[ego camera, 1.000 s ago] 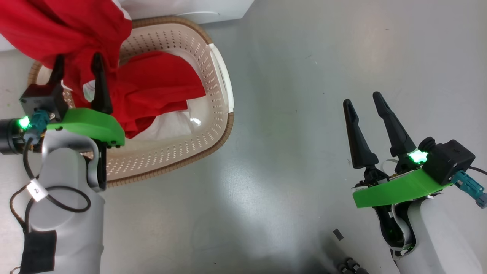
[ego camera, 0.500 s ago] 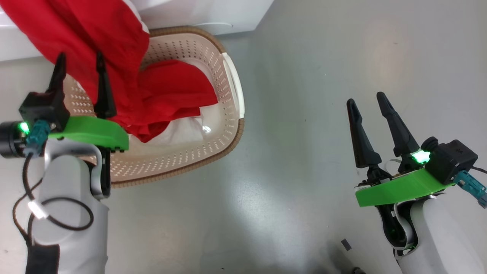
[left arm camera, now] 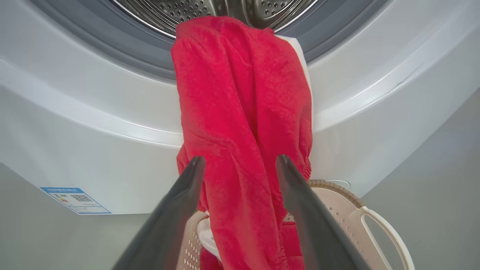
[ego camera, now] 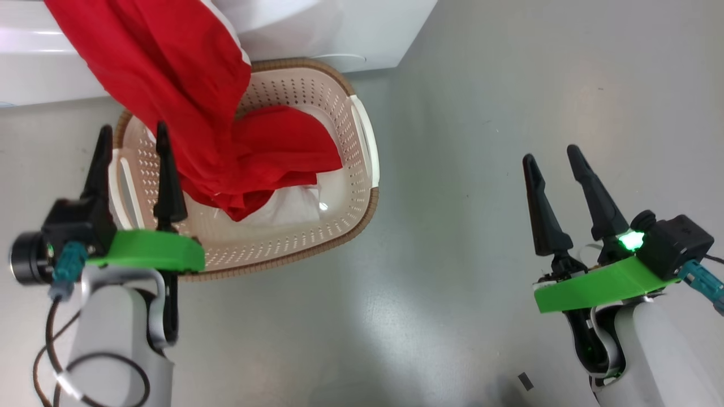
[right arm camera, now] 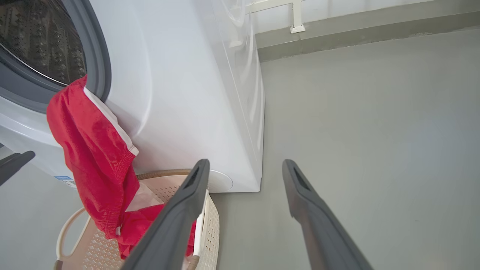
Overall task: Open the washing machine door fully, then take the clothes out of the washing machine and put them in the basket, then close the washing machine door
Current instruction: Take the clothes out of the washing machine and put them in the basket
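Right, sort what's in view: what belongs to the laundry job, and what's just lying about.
Job in hand:
- clothes, hanging from the drum down into the basket
- washing machine
- left gripper, open beside the clothes

Lying about:
- small dark scrap on the floor
- white bracket beyond the machine

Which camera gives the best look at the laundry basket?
The head view: it looks down into the basket, with most of its rim in sight. The left wrist view catches one corner; the right wrist view, part of both ends.
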Tool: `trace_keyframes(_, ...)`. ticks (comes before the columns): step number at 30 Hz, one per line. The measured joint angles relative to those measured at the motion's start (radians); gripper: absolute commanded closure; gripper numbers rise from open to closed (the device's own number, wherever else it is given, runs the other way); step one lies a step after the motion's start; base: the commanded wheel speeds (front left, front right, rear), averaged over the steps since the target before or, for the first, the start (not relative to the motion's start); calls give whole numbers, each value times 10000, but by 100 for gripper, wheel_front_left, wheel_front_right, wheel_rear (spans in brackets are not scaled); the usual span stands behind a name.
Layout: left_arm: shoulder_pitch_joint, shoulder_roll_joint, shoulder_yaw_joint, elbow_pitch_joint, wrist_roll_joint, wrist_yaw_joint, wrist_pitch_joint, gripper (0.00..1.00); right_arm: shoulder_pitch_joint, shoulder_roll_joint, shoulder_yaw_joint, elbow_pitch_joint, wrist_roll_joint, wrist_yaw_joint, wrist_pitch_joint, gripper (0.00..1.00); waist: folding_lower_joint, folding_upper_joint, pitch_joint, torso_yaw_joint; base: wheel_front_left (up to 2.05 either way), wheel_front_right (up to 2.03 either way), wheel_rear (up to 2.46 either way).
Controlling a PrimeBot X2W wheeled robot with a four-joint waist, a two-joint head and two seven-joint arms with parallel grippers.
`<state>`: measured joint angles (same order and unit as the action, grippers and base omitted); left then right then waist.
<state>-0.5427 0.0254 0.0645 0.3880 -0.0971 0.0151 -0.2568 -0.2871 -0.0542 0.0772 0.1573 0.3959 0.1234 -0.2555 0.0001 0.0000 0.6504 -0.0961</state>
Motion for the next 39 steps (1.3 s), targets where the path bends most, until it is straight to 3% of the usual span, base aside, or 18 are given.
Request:
trace_keyframes(14,1991,13,0,-1799,-454,318,0,0,189,-29,12,40,0,0,0,0,-1,0,-313,16,0,0,0)
trace_keyframes(27,2195,35,-50,-2255,-454,387,0,0,187,-33,42,31,0,0,0,0,0,0,-211,-18,0,0,0)
trace_keyframes(32,1876,36,-146,-2255,-416,293,0,0,181,-33,4,10,0,0,0,0,0,0,-56,17,0,0,0)
trace_keyframes(39,-294,25,-268,-1948,-176,178,0,0,147,-38,-36,-58,0,0,0,0,-1,0,213,174,0,0,0)
